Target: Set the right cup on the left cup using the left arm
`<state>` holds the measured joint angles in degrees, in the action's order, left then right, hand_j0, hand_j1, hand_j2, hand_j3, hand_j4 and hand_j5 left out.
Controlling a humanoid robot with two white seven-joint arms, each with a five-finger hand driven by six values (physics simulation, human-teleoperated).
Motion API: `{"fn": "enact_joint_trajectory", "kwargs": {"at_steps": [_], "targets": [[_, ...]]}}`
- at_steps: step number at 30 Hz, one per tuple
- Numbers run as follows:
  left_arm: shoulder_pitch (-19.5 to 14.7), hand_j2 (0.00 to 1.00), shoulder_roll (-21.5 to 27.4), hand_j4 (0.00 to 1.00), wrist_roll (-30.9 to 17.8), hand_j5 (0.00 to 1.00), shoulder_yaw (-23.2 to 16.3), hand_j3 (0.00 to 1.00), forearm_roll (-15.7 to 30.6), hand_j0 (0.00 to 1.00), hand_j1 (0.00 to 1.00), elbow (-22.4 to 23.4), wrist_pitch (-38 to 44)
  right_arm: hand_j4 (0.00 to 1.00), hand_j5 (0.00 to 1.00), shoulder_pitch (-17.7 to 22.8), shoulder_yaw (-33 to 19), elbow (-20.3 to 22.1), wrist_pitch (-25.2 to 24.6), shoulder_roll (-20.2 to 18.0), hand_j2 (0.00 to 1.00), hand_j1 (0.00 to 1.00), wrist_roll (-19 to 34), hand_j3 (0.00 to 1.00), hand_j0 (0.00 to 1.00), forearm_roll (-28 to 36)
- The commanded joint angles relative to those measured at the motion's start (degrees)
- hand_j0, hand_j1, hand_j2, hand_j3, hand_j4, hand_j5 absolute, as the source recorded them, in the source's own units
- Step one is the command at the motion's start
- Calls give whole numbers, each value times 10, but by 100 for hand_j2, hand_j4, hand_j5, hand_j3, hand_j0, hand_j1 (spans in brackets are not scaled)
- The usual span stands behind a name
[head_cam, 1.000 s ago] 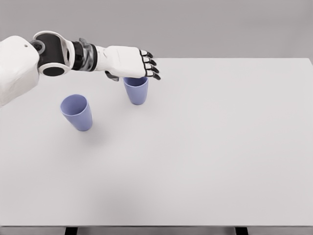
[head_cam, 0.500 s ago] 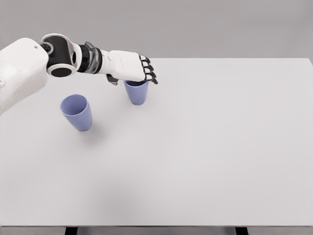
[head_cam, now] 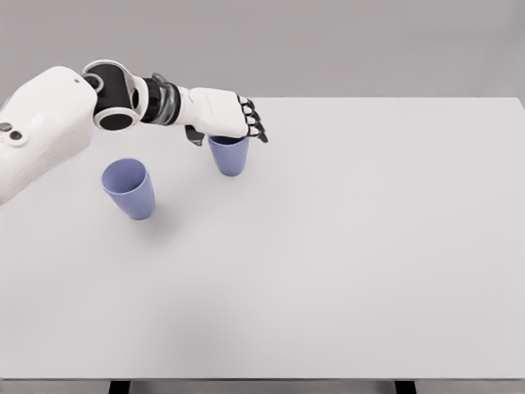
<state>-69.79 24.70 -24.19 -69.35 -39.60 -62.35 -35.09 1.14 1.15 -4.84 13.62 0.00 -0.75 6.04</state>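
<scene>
Two lilac cups stand upright and apart on the white table [head_cam: 344, 246]. The left cup [head_cam: 130, 189] is at the table's left. The right cup [head_cam: 230, 158] stands farther back, near the far edge. My left hand [head_cam: 226, 131] reaches in from the upper left and lies over the right cup's mouth, hiding most of the rim. Its dark-tipped fingers [head_cam: 254, 127] bend down past the rim's right side, and the thumb [head_cam: 193, 136] hangs just left of the cup. The fingers are loosely spread, and a firm grasp does not show. The cup rests on the table.
The white upper arm and shoulder [head_cam: 45, 131] fill the upper left corner, above and behind the left cup. The table's far edge runs just behind the right cup. The right arm is out of view.
The left hand has come down onto the right cup's mouth, its fingers bending downward. Neither cup has moved.
</scene>
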Motion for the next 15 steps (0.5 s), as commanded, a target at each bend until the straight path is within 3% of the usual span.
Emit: {"fn": "enact_joint_trajectory", "kwargs": {"at_steps": [1, 11, 15], "targets": [[0, 100, -4, 100, 0, 100, 1, 100, 1, 100, 100, 6, 1, 100, 100, 0, 0, 0, 0, 0, 100, 100, 0, 100, 100, 0], [3, 100, -11, 100, 0, 100, 1, 100, 1, 100, 100, 13, 1, 100, 100, 0, 0, 0, 0, 0, 100, 100, 0, 100, 100, 0], [4, 99, -11, 99, 0, 99, 0, 99, -24, 99, 99, 13, 1, 100, 100, 0, 1, 0, 0, 0, 100, 100, 0, 100, 100, 0]]}}
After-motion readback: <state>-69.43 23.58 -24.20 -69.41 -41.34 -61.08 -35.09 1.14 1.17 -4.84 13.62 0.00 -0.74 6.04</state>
